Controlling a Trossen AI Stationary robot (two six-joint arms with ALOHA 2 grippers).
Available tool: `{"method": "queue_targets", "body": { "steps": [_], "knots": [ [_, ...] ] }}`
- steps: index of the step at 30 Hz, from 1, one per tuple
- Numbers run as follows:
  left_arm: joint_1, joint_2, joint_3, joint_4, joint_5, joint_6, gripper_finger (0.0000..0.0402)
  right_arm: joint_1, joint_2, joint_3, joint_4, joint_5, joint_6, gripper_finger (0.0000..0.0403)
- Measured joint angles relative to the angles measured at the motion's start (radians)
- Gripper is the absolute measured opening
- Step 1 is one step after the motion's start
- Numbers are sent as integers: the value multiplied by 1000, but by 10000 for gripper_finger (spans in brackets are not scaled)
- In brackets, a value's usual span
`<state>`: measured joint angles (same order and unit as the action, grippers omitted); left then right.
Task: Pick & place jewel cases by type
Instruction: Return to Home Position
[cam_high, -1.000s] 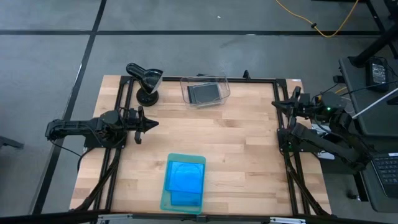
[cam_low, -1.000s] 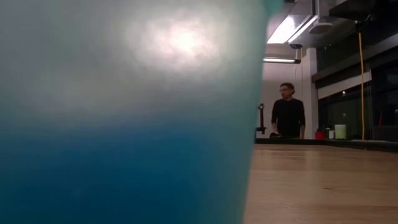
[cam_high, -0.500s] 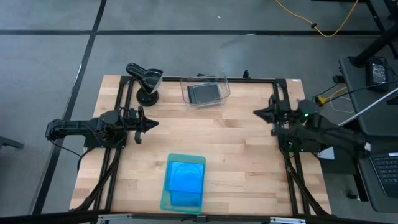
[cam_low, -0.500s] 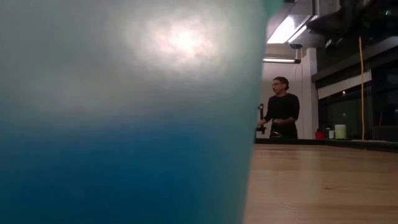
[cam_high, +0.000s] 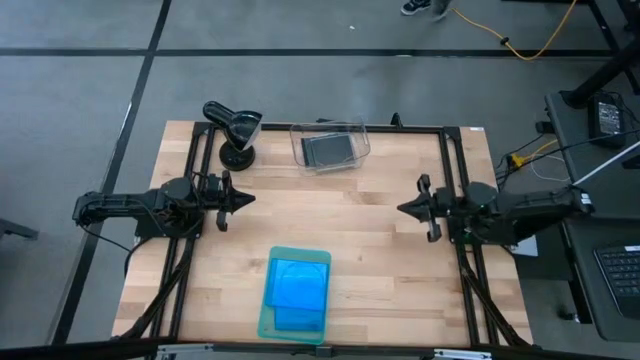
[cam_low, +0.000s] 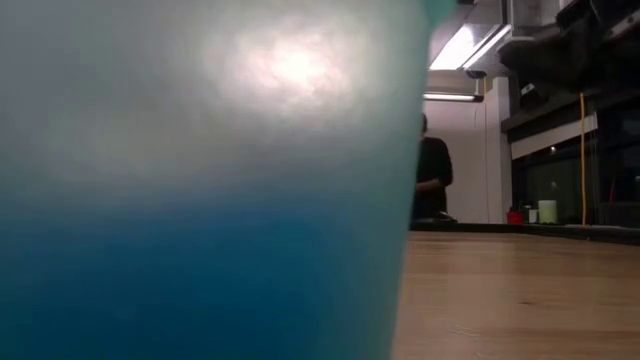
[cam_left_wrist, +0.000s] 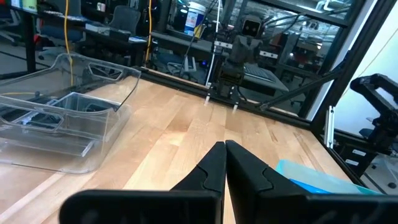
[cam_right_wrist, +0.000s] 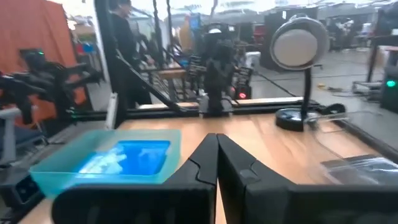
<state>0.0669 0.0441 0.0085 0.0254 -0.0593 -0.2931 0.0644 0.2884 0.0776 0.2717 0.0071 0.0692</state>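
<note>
The left claw (cam_high: 248, 198) is hanging over the left side of the tabletop (cam_high: 370, 240), clenched tight with nothing in it. The right claw (cam_high: 403, 208) is facing it from across the tabletop, also clenched and holding nothing. The blue jewel cases (cam_high: 298, 283) are lying in the green tray (cam_high: 265, 322), ahead of the left claw and off to its right. The dark jewel cases (cam_high: 329, 149) are sitting in the clear bin (cam_high: 297, 140), ahead of it and off to its left.
</note>
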Motion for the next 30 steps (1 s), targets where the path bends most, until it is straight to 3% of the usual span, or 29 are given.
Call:
{"method": "queue_targets", "body": {
  "steps": [4, 10, 18, 23, 27, 30],
  "knots": [
    [0, 0, 0, 0, 0, 0, 6, 27, -62, -72, 87, 0, 6, 7],
    [0, 0, 0, 1, 0, 0, 6, 27, -112, -71, -40, -11, -31, 7],
    [0, 0, 0, 1, 0, 0, 6, 27, -107, -70, -215, -220, -81, 7],
    [0, 0, 0, 1, 0, 0, 6, 27, -101, -70, -221, -202, -65, 7],
    [0, 0, 0, 1, 0, 0, 6, 27, -101, -70, -226, -166, 120, 11],
    [0, 0, 0, 1, 0, 0, 6, 27, -102, -70, -226, -169, 109, 18]
  ]
}}
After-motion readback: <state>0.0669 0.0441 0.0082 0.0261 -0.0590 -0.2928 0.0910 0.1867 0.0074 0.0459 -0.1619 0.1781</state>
